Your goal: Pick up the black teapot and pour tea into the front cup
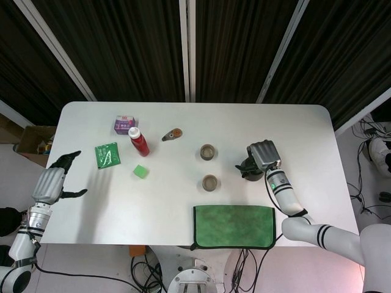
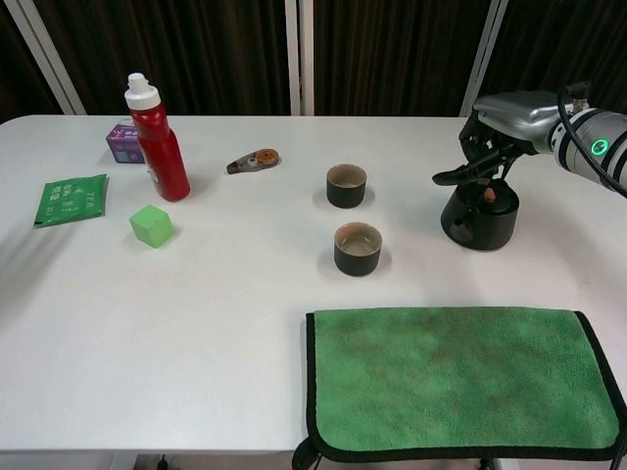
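White matte bench point(image 2: 196, 313). Black squat teapot point(image 2: 479, 217) stands at right, beside two dark round cups. Right robot hand point(image 2: 490, 137) above lid, fingers apart, not gripping. Left robot hand point(image 1: 52, 182) open, off bench edge. Step: release. Next: open further, let go of handle, withdraw.

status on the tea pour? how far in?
Nearly finished. Done: the right hand has reached the black teapot and sits on top of it. In hand: the release; fingers are at its top, but the teapot stands on the table. Left: clear the handle, withdraw. Left hand idle.
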Controlling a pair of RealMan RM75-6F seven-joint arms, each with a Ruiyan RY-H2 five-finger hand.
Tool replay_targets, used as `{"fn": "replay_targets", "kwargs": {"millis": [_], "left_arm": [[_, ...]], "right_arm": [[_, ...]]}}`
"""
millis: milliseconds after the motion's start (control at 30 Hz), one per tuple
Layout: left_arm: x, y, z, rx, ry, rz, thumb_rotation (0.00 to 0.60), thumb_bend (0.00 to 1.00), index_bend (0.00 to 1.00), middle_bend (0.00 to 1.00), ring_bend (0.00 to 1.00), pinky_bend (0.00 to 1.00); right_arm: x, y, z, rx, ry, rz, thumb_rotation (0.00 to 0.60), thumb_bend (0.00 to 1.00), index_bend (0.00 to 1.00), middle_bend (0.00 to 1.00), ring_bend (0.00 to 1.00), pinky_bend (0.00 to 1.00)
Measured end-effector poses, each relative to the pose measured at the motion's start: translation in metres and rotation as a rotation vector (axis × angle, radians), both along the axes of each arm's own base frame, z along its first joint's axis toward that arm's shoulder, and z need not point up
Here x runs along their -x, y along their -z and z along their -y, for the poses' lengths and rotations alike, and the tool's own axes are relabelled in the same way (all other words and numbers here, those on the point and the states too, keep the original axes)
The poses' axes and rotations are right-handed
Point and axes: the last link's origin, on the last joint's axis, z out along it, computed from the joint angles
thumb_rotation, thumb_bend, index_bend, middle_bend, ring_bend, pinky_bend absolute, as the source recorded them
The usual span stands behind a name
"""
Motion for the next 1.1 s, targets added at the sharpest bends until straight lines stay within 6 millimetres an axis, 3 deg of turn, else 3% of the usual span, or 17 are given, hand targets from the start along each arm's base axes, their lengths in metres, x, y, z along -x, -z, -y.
{"fn": "replay_targets", "kwargs": {"millis": [133,200,300,367,533,733,933,1100], "left_arm": [[0.000,0.000,0.000,0.000,0.000,-0.001,0.600,0.03,0.10,0.13,0.13,0.27],[0.000,-0.001,0.000,-0.001,0.001,-0.002,0.600,0.03,0.10,0.13,0.13,0.27],[0.000,-0.002,0.000,-0.008,0.000,-0.004,0.600,0.03,0.10,0.13,0.13,0.27],[0.001,-0.004,0.000,-0.015,-0.002,-0.005,0.600,0.03,0.10,0.13,0.13,0.27],[0.003,-0.010,0.001,-0.032,-0.008,-0.011,0.600,0.03,0.10,0.13,0.13,0.26],[0.002,-0.015,0.004,-0.058,-0.007,-0.014,0.600,0.03,0.10,0.13,0.13,0.26],[0.001,-0.020,0.009,-0.085,-0.002,-0.040,0.600,0.03,0.10,0.13,0.13,0.26],[0.002,-0.023,0.020,-0.133,0.008,-0.137,0.600,0.03,0.10,0.13,0.13,0.25]], "right_arm": [[0.001,-0.001,0.000,0.001,0.001,0.002,0.253,0.00,0.41,0.38,0.26,0.13],[0.001,-0.003,0.000,0.004,0.004,0.009,0.253,0.00,0.29,0.27,0.14,0.06],[0.000,-0.006,0.000,0.010,0.004,0.026,0.252,0.00,0.11,0.12,0.01,0.00],[-0.001,-0.009,-0.001,0.021,0.000,0.049,0.252,0.00,0.02,0.07,0.00,0.00],[-0.007,-0.027,-0.005,0.077,-0.026,0.140,0.251,0.00,0.00,0.02,0.00,0.00],[-0.005,-0.071,-0.024,0.215,-0.080,0.238,0.251,0.00,0.00,0.00,0.00,0.00],[0.030,-0.122,-0.077,0.398,-0.068,0.276,0.248,0.06,0.00,0.00,0.00,0.00],[0.079,-0.134,-0.145,0.474,0.053,0.191,0.249,0.08,0.00,0.00,0.00,0.00]]}}
